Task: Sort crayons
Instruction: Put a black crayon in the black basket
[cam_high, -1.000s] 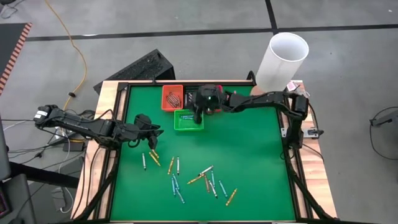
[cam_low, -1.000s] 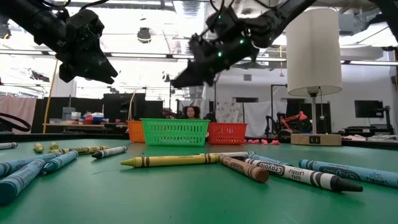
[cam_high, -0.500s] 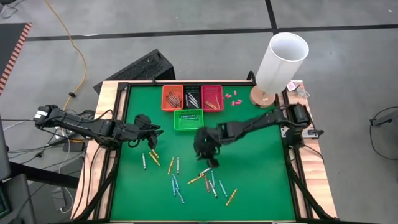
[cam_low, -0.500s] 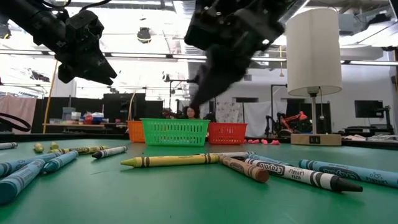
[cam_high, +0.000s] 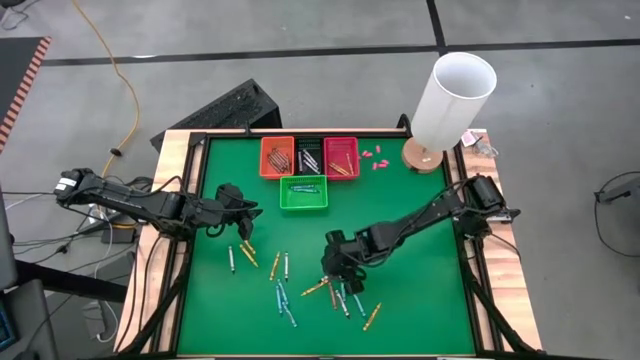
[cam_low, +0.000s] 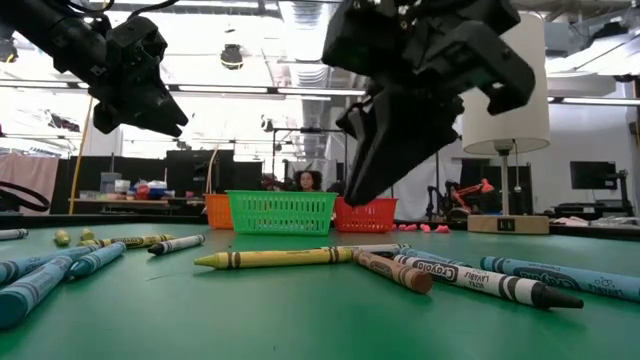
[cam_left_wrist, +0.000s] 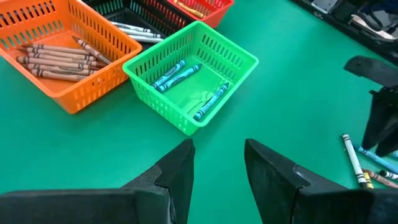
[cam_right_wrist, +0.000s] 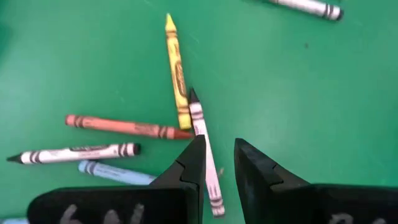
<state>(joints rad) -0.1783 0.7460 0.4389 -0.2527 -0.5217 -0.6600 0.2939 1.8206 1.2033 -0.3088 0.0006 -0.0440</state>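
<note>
Loose crayons (cam_high: 338, 292) lie flat on the green mat near its middle and front; more crayons (cam_high: 243, 254) lie to the left. My right gripper (cam_high: 336, 268) hovers just above the middle cluster, fingers open by a narrow gap with nothing between them. The right wrist view shows a white crayon (cam_right_wrist: 203, 140), a yellow one (cam_right_wrist: 176, 73) and a reddish one (cam_right_wrist: 124, 126) below my right gripper (cam_right_wrist: 219, 163). My left gripper (cam_high: 246, 206) waits open and empty over the mat's left part, facing the green basket (cam_left_wrist: 193, 74).
Orange (cam_high: 277, 157), black (cam_high: 309, 155) and red (cam_high: 341, 156) baskets stand in a row at the far edge, the green basket (cam_high: 303, 192) in front of them; each holds crayons. A white cylinder on a round base (cam_high: 453, 95) stands at the far right, pink bits (cam_high: 372, 157) beside it.
My right gripper has swung from above the green basket toward the table's near edge, come down and tipped more steeply downward, ending over the middle crayon cluster. Its finger gap looks unchanged. The crayons lie as before.
</note>
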